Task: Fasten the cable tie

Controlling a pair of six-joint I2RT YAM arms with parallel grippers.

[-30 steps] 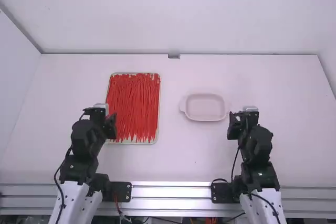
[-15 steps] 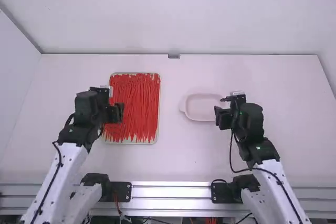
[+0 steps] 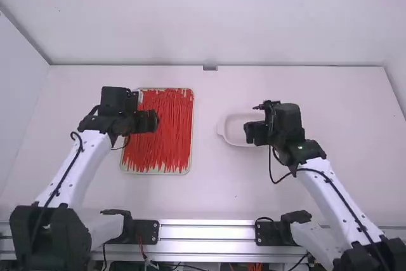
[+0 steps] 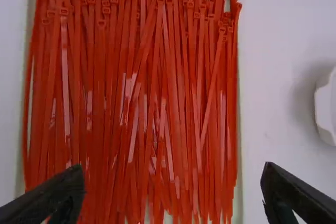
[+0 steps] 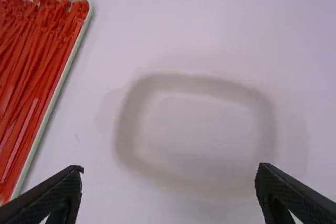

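From above I see the left hand (image 3: pixel 149 121) over the red cable ties (image 3: pixel 168 128), which lie heaped in a tray (image 3: pixel 158 172) on the bench (image 3: pixel 330 106). The right hand (image 3: pixel 249 132) hangs over a white dish (image 3: pixel 231 126) (just beside the tray). In the left wrist view the fingers stand wide apart and hold nothing, with the ties beneath. In the right wrist view the fingers are equally spread and empty, above the dish.

One tray (image 3: pixel 191 132) sits left of centre in the high view, holding a heap of red cable ties (image 3: pixel 163 125), too many to count. One white dish (image 3: pixel 232 120) lies right of centre. Two hands show: the left hand (image 3: pixel 150 120) and the right hand (image 3: pixel 249 133). One table (image 3: pixel 317 93) carries it all.
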